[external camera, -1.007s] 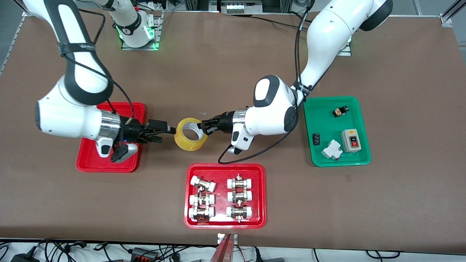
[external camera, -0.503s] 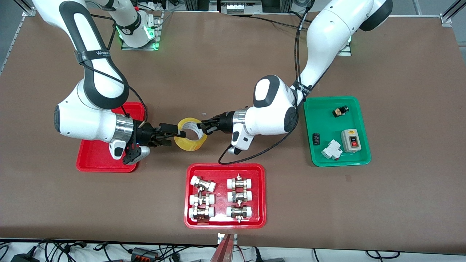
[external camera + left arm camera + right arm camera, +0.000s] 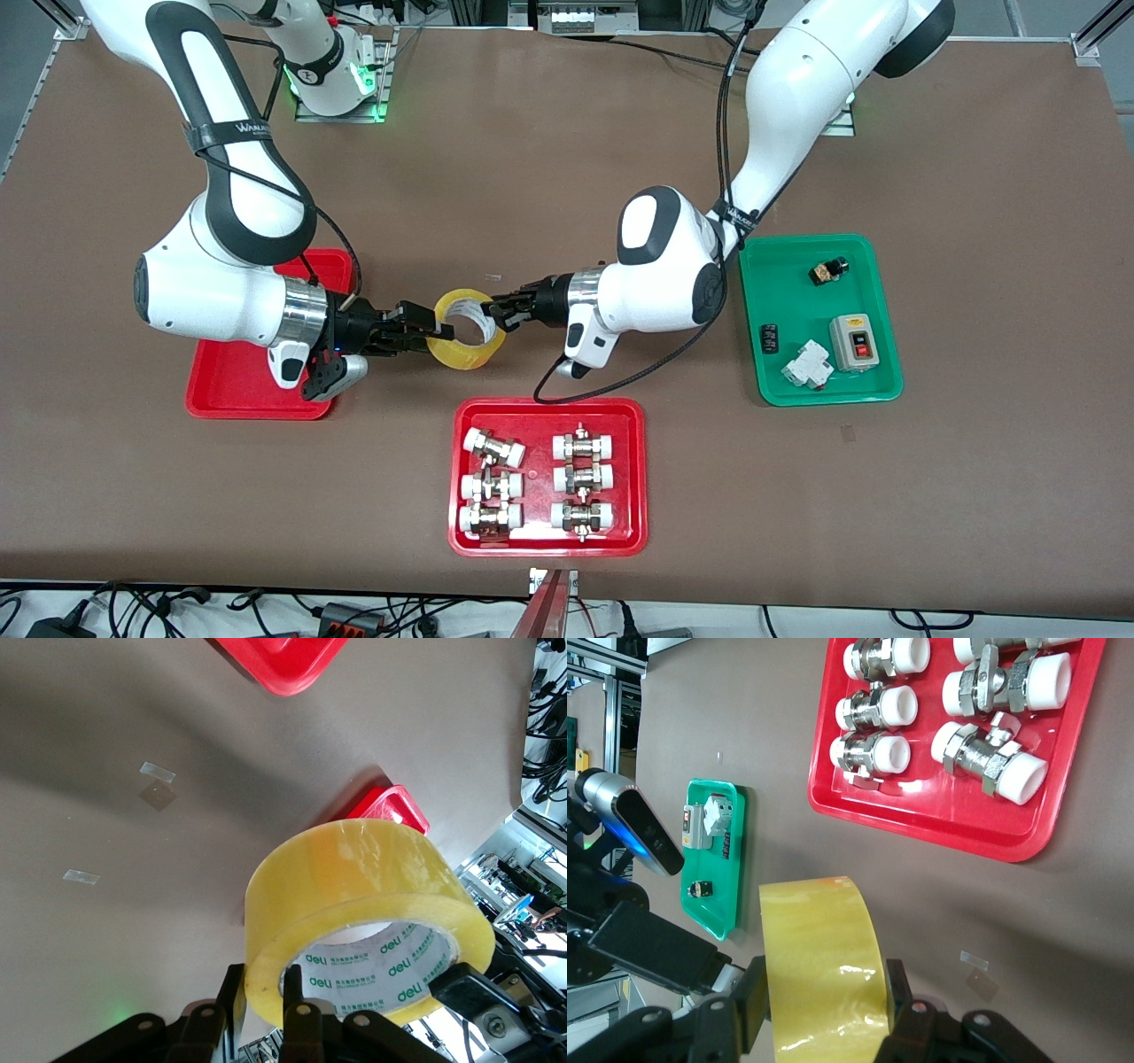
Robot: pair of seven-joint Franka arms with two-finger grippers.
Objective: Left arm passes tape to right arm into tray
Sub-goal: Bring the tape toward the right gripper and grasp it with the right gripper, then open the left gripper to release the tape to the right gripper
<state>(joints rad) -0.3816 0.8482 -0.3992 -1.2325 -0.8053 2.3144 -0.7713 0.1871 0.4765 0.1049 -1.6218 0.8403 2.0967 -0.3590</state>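
Observation:
The yellow tape (image 3: pixel 465 354) is held in the air over the table's middle, beside the plain red tray (image 3: pixel 221 394). My left gripper (image 3: pixel 490 312) is shut on the roll's wall, one finger inside the hole, as the left wrist view shows for the gripper (image 3: pixel 264 988) and the tape (image 3: pixel 354 877). My right gripper (image 3: pixel 438 326) comes from over the plain tray and is closing across the tape's width. In the right wrist view the right gripper (image 3: pixel 824 1001) has a finger at each flat side of the tape (image 3: pixel 819 966).
A red tray (image 3: pixel 461 540) with several white-and-metal pipe fittings lies nearer to the front camera than the tape; it also shows in the right wrist view (image 3: pixel 921 819). A green tray (image 3: pixel 762 381) with switches lies toward the left arm's end.
My right gripper has moved in a little from beside the tape, and its fingers are closing onto the roll's sides. My left gripper has kept its hold and hardly moved.

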